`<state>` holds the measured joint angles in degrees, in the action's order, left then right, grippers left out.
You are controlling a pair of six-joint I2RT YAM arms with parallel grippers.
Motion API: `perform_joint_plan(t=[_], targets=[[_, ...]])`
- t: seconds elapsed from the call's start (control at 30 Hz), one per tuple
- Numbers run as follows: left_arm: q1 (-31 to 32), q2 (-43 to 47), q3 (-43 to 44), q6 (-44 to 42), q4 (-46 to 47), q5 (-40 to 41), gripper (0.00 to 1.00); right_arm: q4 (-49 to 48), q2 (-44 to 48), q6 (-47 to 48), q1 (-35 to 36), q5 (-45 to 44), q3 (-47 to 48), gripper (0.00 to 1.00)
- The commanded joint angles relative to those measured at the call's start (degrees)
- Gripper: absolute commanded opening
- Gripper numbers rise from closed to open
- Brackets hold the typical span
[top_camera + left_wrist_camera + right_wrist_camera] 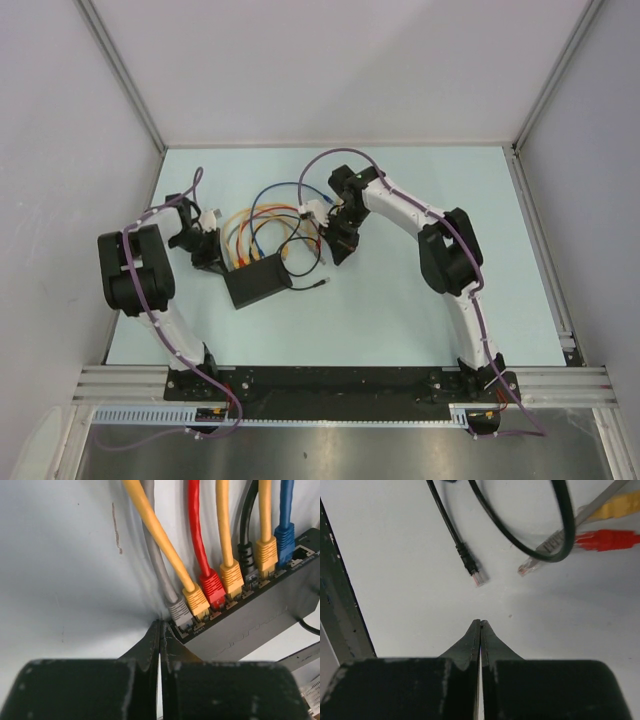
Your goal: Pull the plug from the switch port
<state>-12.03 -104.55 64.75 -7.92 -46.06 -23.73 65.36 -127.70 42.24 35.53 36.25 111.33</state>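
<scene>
Black switch (260, 615) with seven coloured plugs (212, 587) lies on the pale worktop (400, 300); we see left claw (160, 626) and right claw (480, 623) fully closed, empty.

Left arm (135, 270), right arm (450, 260): white links, black joints, purple cable (340, 152) along each. Left claw (160, 622), right claw (480, 621): matte black, tapered, pale scuffs.

Overhead plus close wrist views (downward)

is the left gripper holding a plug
No, the left gripper is shut on nothing, its tips just beside the grey plug at the end of the switch.
</scene>
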Motion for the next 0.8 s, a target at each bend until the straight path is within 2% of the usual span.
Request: perform_joint_plan(t=[0.0, 0.1, 0.2, 0.33, 0.5, 0.63, 0.77], targets=[[0.78, -0.12, -1.90, 1.33, 1.77, -1.40, 0.00, 1.88, 5.16, -0.14, -0.37, -1.44, -4.52, 0.00], [3.85, 0.22, -3.66, 0.54, 0.98, -3.69, 0.00, 0.56, 7.89, -1.01, -0.55, -3.20, -6.99, 0.00], [8.94, 1.10, -6.90, -0.16, 0.01, -7.45, 0.00, -1.98, 10.27, -4.09, -0.64, -4.43, -10.42, 0.00], [17.20, 2.95, -9.29, 0.11, 0.54, -8.26, 0.00, -2.61, 11.77, -5.68, -0.28, -3.64, -13.50, 0.00], [18.27, -0.21, -4.74, 0.37, -2.97, -9.85, 0.04, -4.71, 12.04, -7.51, -0.20, -4.17, -17.98, 0.00], [18.27, -1.44, -1.74, -5.51, -8.51, -9.84, 0.10, -5.42, 12.04, -10.07, -0.11, -2.85, -20.62, 0.00], [18.89, -3.72, -1.30, -14.64, -15.26, -20.62, 0.11, -7.95, 12.30, -12.35, 0.33, -1.80, -22.11, 0.00]])
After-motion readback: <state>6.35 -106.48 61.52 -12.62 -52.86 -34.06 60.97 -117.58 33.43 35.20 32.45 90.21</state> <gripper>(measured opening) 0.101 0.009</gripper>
